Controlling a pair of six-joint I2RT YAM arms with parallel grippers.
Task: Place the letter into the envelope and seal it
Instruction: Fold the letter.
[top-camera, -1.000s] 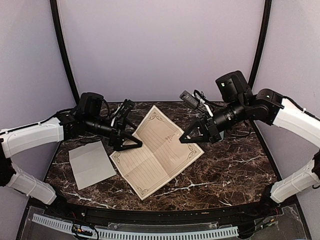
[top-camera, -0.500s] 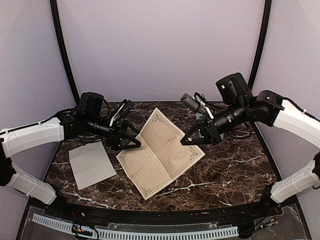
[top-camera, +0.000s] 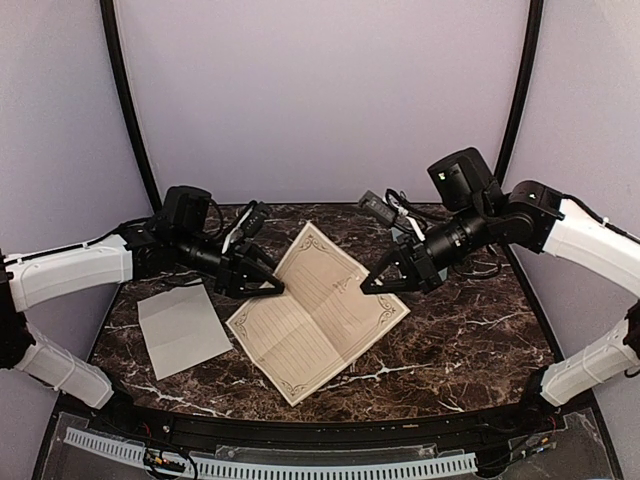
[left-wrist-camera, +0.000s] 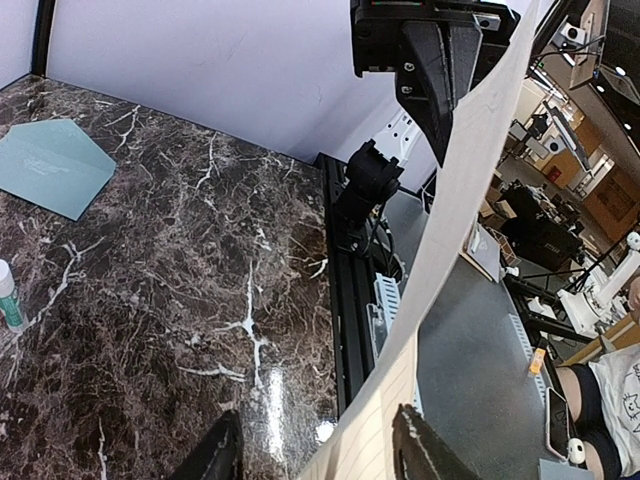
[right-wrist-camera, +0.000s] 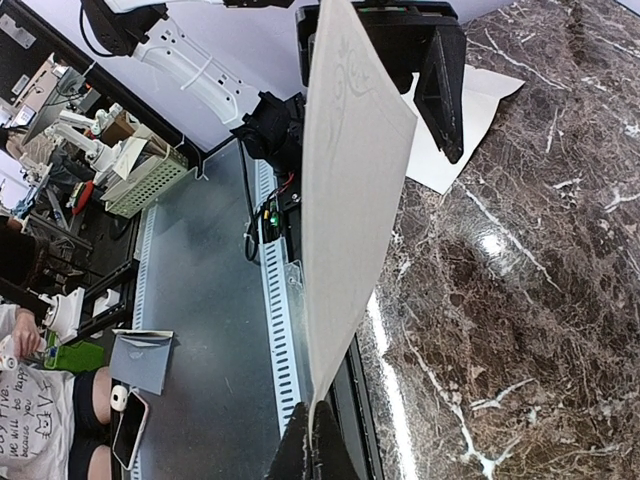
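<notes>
Cream on the letter (top-camera: 318, 310), dark scrollwork curling round its border, fine ruled lines across the page. The envelope (top-camera: 183, 328) is mostly hidden from above, teal from the left wrist view. The counter (top-camera: 470, 340) is dark brown marble shot with white veins. Black on the left end effector (top-camera: 262, 283), black on the right end effector (top-camera: 375, 283), white shells on the arms (top-camera: 70, 275). The glue stick (left-wrist-camera: 8, 300) shows white with green

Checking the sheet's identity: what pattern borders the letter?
The letter has a dark ornate scrollwork border on cream paper; the top external view shows it best.
</notes>
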